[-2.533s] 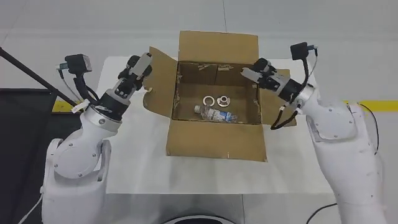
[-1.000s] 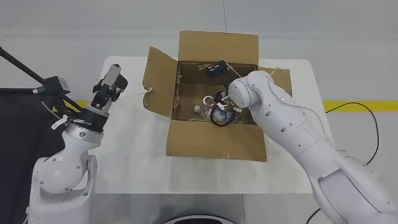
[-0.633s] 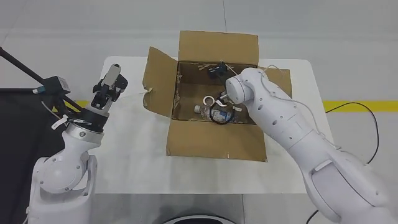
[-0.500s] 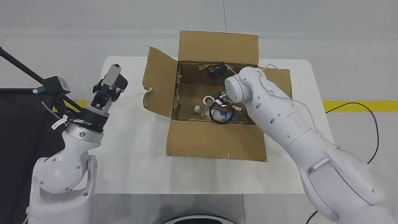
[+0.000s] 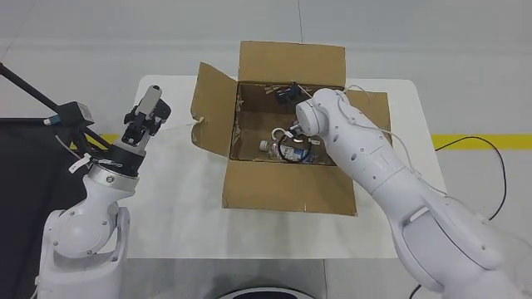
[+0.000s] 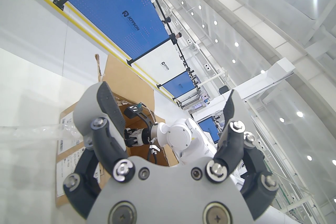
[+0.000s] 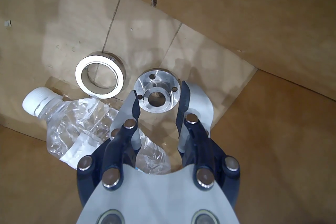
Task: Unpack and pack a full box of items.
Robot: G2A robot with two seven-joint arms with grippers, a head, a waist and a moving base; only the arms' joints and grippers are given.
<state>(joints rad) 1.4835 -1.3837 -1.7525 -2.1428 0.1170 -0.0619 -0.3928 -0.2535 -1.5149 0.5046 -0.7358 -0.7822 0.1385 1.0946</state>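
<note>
R hand [image 7: 157, 96] was down inside the open cardboard box [image 5: 287, 187], fingers spread w/ one on each side of the metal flange [image 7: 147, 83], which lay flat on the box floor. Couldn't tell if the pads actually touched it. Just beside the flange lay a white ring [image 7: 80, 75], also flat, w/ a small gap btwn the two. A clear plastic bottle [image 7: 76, 120] w/ white cap lay on its side next to both, its body partly under the R hand. Box sat on the white table [image 5: 183, 208], approx. centre, flaps folded outward. L hand [image 6: 168, 93] was held above the table on the box's left, well apart from it, fingers spread wide & pointing upward.
</note>
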